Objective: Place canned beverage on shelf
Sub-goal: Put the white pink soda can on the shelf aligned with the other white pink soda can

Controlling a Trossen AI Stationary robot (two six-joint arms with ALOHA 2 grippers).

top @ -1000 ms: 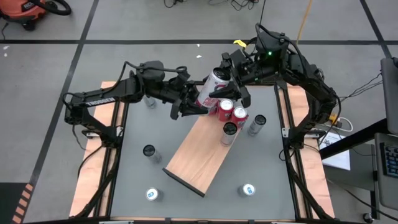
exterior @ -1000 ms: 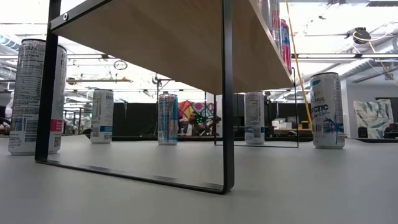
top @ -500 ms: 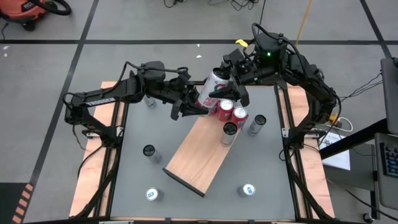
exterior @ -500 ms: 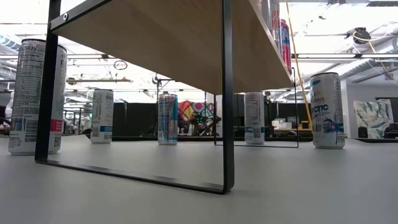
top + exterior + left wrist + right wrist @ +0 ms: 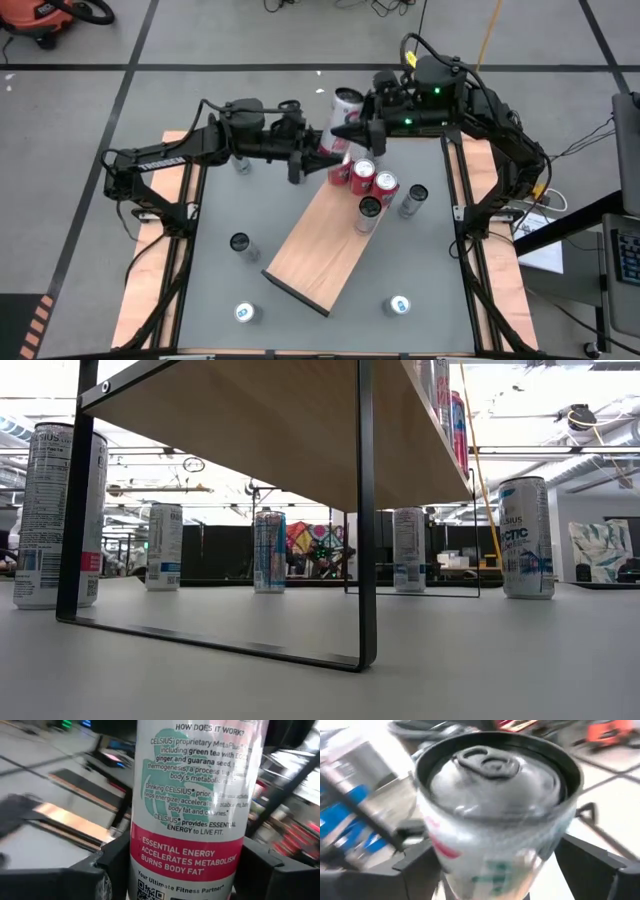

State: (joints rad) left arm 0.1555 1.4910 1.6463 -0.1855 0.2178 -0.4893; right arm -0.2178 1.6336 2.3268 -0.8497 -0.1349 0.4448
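Shelf [image 5: 320,245] is lying diagonally across the table [image 5: 215,215]. Four cans [image 5: 363,183] are standing on its far end, a fifth [image 5: 412,199] just right of it on the table. A held can [image 5: 341,121] is hanging past the far end, between left gripper [image 5: 312,160] and right gripper [image 5: 362,130].

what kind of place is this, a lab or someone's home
Most likely a robotics lab or workshop, not a home. Two dark arms are mounted on a frame around a grey table, black tape lines cross the bare concrete floor, and cables lie loose on it. The low view shows exposed ceiling ducts behind.
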